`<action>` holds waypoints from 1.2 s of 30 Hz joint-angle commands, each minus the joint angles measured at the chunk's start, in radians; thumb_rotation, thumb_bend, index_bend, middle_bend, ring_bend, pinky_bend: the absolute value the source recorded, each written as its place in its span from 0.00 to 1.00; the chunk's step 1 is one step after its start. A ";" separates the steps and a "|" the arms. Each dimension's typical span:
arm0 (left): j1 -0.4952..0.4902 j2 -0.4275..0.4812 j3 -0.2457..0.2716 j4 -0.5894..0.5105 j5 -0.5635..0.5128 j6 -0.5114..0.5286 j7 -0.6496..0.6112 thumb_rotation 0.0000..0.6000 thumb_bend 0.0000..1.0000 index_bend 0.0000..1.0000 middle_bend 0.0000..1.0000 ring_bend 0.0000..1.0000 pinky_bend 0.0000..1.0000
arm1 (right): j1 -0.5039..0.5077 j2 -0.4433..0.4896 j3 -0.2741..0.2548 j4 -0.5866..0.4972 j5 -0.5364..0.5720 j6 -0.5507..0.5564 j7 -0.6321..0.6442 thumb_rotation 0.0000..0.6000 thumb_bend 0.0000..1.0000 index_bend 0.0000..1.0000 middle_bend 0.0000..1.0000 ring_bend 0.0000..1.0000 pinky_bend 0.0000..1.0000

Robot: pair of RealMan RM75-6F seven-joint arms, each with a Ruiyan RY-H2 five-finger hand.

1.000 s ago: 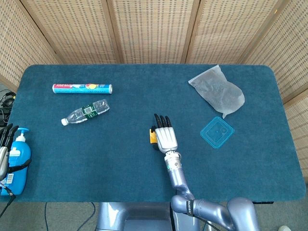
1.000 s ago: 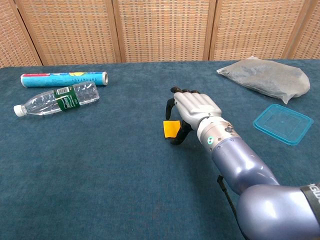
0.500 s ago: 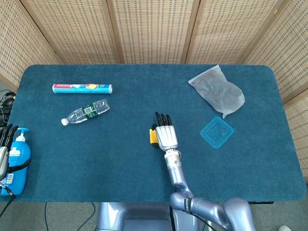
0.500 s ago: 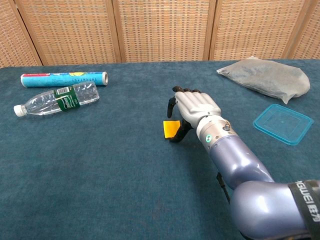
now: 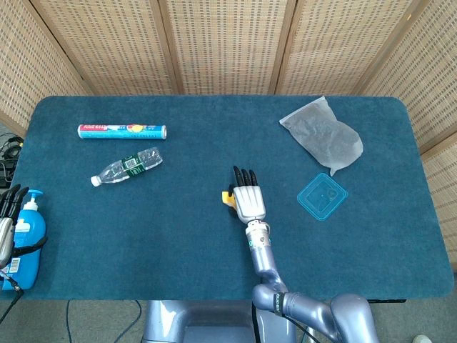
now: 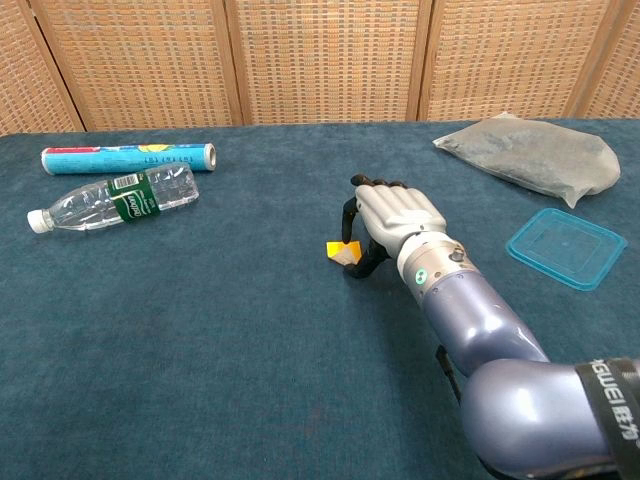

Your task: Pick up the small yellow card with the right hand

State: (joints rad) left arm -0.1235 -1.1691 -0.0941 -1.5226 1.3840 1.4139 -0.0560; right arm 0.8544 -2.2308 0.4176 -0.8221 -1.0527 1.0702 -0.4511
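The small yellow card [image 5: 226, 197] [image 6: 337, 251] is near the middle of the blue table, at the left edge of my right hand [image 5: 248, 201] [image 6: 398, 220]. The hand lies palm down, and its thumb and a dark fingertip pinch the card, which is bent, its near part curled up and its far part still flat on the cloth. Most of the card shows; only its right edge is behind the fingers. My left hand [image 5: 7, 214] hangs off the table's left edge with its fingers stretched apart and nothing in them.
A clear water bottle [image 5: 127, 166] [image 6: 115, 198] and a printed tube [image 5: 121, 131] [image 6: 128, 157] lie at the left. A grey bag [image 5: 323, 136] [image 6: 530, 150] and a blue square lid [image 5: 322, 196] [image 6: 565, 247] lie at the right. A blue pump bottle [image 5: 28, 232] stands beside my left hand.
The right hand's thumb and finger have closed on the card. It has gone from flat to bent and shows smaller. The left hand has not moved.
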 commanded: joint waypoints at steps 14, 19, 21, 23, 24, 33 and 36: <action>-0.001 0.003 0.002 -0.001 0.001 -0.004 -0.008 1.00 0.18 0.00 0.00 0.00 0.01 | -0.018 0.006 -0.009 -0.025 0.021 -0.028 -0.022 1.00 0.50 0.53 0.02 0.00 0.00; -0.001 0.004 0.002 -0.002 0.002 -0.003 -0.009 1.00 0.18 0.00 0.00 0.00 0.01 | -0.022 0.013 -0.010 -0.041 0.013 -0.016 -0.019 1.00 0.51 0.57 0.05 0.00 0.00; -0.001 0.004 0.002 -0.003 0.003 -0.003 -0.010 1.00 0.18 0.00 0.00 0.00 0.01 | -0.025 0.014 -0.011 -0.045 0.012 -0.014 -0.017 1.00 0.51 0.59 0.07 0.00 0.00; -0.001 0.004 0.003 -0.003 0.004 -0.003 -0.010 1.00 0.18 0.00 0.00 0.00 0.01 | -0.028 0.016 -0.012 -0.049 0.013 -0.014 -0.019 1.00 0.51 0.59 0.07 0.00 0.00; -0.001 0.004 0.003 -0.004 0.004 -0.003 -0.010 1.00 0.18 0.00 0.00 0.00 0.01 | -0.028 0.017 -0.012 -0.050 0.014 -0.014 -0.021 1.00 0.51 0.60 0.07 0.00 0.00; -0.001 0.004 0.005 -0.006 0.006 -0.003 -0.007 1.00 0.19 0.00 0.00 0.00 0.01 | -0.031 0.020 -0.010 -0.059 0.022 -0.017 -0.029 1.00 0.56 0.61 0.07 0.00 0.00; -0.001 0.004 0.005 -0.005 0.006 -0.003 -0.007 1.00 0.18 0.00 0.00 0.00 0.01 | -0.034 0.021 -0.011 -0.059 0.026 -0.020 -0.034 1.00 0.58 0.61 0.07 0.00 0.00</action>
State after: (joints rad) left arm -0.1251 -1.1654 -0.0890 -1.5277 1.3902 1.4104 -0.0628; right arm 0.8213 -2.2102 0.4067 -0.8809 -1.0271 1.0509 -0.4844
